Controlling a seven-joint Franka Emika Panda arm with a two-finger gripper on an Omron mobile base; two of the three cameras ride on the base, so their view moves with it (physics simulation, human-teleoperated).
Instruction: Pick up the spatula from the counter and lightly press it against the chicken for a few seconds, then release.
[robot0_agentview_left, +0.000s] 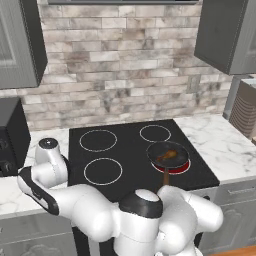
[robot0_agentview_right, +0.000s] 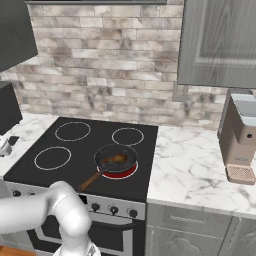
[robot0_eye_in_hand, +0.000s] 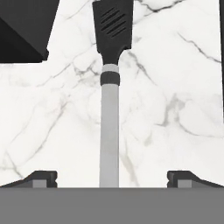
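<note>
Between the tips of the tool (robot0_eye_in_hand: 111, 178) lies the spatula (robot0_eye_in_hand: 109, 127), flat on the marble surface (robot0_eye_in_hand: 175, 87), long axis straight ahead, slotted blade farthest. Tool wide open, empty, clear of the handle.

**Domestic kitchen, seen from my base and hand cameras.** A black glass cooktop (robot0_agentview_right: 85, 150) with four ring burners sits flush in a white marble table (robot0_agentview_right: 195, 170). Control knobs (robot0_agentview_right: 120, 210) line the oven front below it. A frying pan (robot0_agentview_right: 128, 154) holding a piece of chicken (robot0_agentview_right: 116, 159) stands on the front right burner, which glows red. A brick backsplash (robot0_agentview_right: 100, 60) runs behind, grey wall cabinets (robot0_agentview_right: 220, 40) hang above, and grey drawer fronts (robot0_agentview_right: 190, 220) close the base units. A coffee machine (robot0_agentview_right: 240, 135) stands on the marble at the right. A slotted spatula (robot0_eye_in_hand: 109, 131) lies flat on the marble.
</note>
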